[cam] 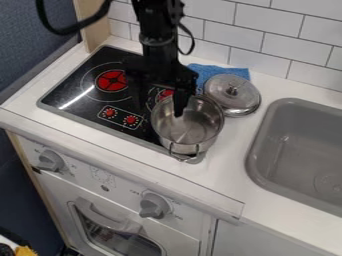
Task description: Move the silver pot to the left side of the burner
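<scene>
Nearest you is the white toy oven front (pixel 130 192), with two grey round knobs (pixel 155 205) and a window in its door. Above it runs the white bench (pixel 220 172), with a grey rectangular basin (pixel 264 145) set into its right part. Your silver, round, open metal pot (pixel 202 131) sits at the right end of the black glass cooktop (pixel 80 107), a wire handle facing you. The black two-finger gripper (pixel 160 111) hangs over the pot's left side, released: its fingers are spread, one inside the pot and the other over the cooktop. To the left you have a red burner (pixel 112 80); another red one is partly hidden. Beyond the pot, your silver domed lid (pixel 234 97) lies beside a blue cloth (pixel 217 71), before a white tiled wall (pixel 267 35).
</scene>
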